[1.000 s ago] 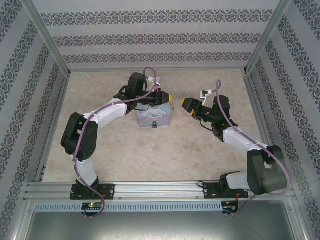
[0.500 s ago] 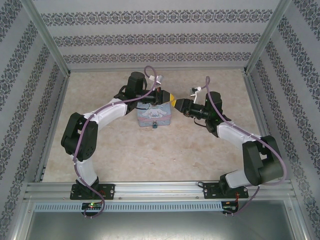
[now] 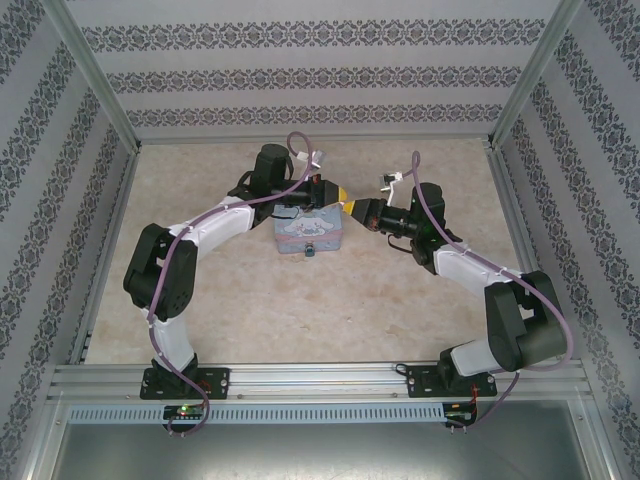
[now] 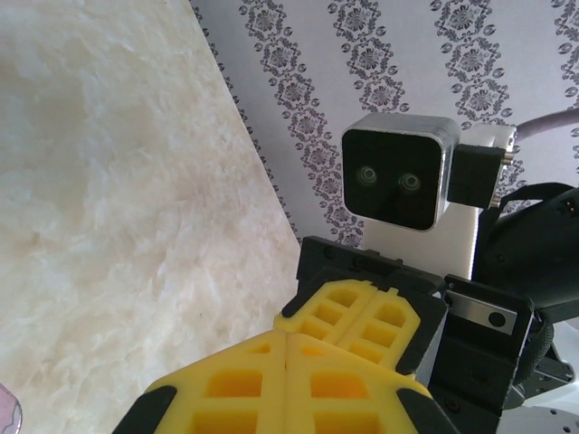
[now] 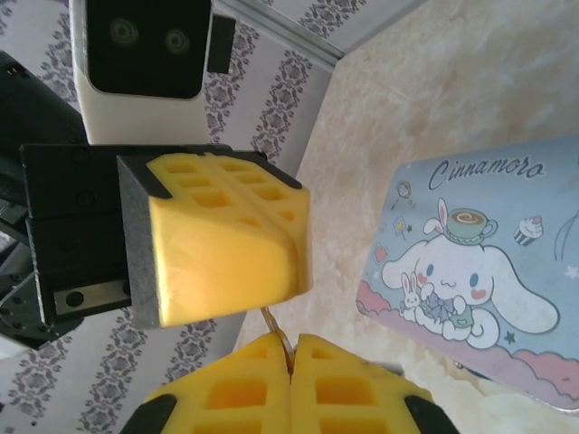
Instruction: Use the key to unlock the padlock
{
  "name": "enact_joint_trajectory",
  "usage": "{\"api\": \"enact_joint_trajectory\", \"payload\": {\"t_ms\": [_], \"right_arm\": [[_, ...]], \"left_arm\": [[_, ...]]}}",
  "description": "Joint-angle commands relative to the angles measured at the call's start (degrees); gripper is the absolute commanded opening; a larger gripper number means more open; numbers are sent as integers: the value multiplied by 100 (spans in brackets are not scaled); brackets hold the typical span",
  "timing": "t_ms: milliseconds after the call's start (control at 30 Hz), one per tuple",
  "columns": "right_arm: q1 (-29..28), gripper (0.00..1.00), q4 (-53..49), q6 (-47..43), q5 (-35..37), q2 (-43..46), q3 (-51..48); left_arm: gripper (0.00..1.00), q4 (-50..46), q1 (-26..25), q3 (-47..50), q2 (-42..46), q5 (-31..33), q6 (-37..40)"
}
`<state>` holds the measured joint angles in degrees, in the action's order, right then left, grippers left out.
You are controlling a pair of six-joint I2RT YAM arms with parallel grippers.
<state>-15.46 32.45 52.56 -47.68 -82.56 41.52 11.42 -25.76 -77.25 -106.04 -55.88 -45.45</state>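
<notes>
Top view: padlock (image 3: 310, 250), a dark speck at the near edge of the tin (image 3: 310, 231), too small to resolve. Right wrist view: thin metal sliver (image 5: 274, 324), lower end hidden in the seam of the right gripper's (image 5: 290, 371) pressed-together pads, upper end hidden beneath the left gripper (image 5: 244, 244); tin cut off by the right edge.

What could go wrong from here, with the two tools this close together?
1. The right tool pinches what looks like the key only at its very pad tips, so it may slip or twist out.
2. The left tool, also shut, sits tip to tip with it; a small push might jam the pads together or knock the key loose.
3. The tin lies just beside them; a dropped key could land somewhere awkward against it.
</notes>
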Motion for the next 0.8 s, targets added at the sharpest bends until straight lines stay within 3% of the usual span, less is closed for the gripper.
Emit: {"api": "enact_joint_trajectory", "payload": {"t_ms": [0,67,200,367,533,767], "right_arm": [[85,0,20,-105,-4,-1,23],[89,0,-76,-184,43,64,-9],[81,0,-462,-542,208,289,-80],[-122,0,-1323,-1358,748,649,-6],[-750,0,-2578,-2608,2080,938,399],[-1541,0,-3116,-3623,3666,1005,751]], "left_arm": [[4,432,22,5,-34,27,-180],[29,595,45,110,18,267,-467],[51,1033,109,441,256,868,-1346],[53,633,114,622,485,1356,-2499],[53,561,62,991,669,1579,-3531],[52,141,-147,1170,931,1925,-3885]]}}
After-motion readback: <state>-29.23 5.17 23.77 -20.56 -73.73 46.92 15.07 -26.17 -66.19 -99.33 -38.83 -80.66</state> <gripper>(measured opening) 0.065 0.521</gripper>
